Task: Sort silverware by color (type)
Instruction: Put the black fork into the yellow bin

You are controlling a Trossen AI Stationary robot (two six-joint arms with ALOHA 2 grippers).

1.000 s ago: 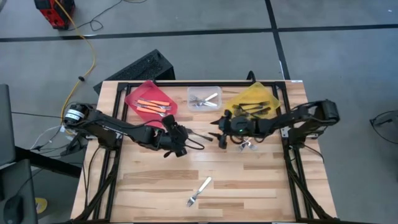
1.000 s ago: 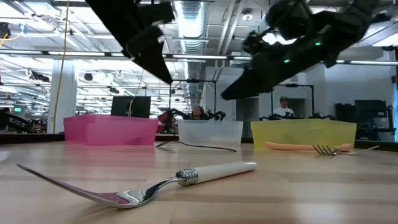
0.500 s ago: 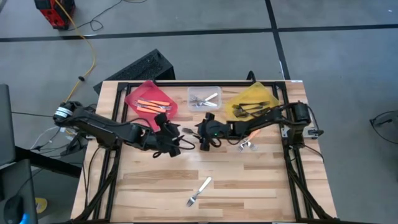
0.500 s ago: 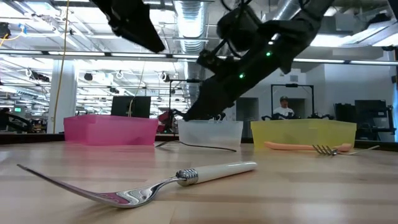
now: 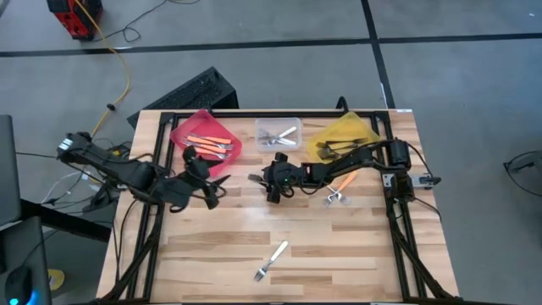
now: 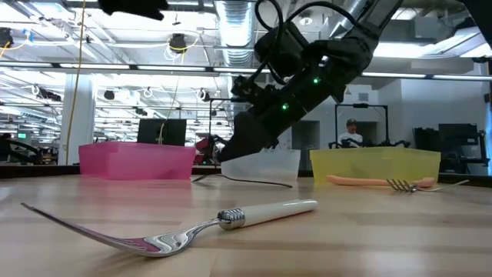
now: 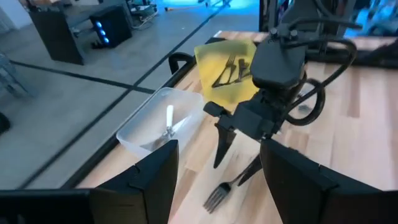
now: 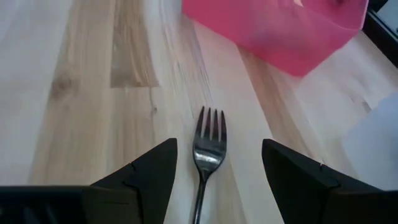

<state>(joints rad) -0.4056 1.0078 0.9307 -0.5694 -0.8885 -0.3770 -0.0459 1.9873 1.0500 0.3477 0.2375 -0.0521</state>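
The small dark metal fork [image 8: 208,154] lies flat on the pale wooden bench [image 5: 339,254], near the middle of its far edge, between the soft-walled pink bin [image 8: 280,28] and the clear plastic bin [image 7: 158,121], with its tines toward the pink bin. I judge it light, stiff and slick, and so thin that it offers little height to catch; the narrow neck just behind the tines, or the handle taken across its width, looks the best hold, since fingers pressing at the flat head would likely slide it along the smooth wood. The right gripper [image 5: 273,182] hangs low directly over it, fingers spread wide and empty, one either side of the handle. The left gripper [image 5: 203,180] waits near the bench's left edge, beside the pink bin, its fingers also wide and empty. A white-handled silver fork [image 6: 177,228] lies alone near the front edge, and an orange-handled fork [image 5: 339,188] sits before the crumpled yellow bin [image 5: 347,131].
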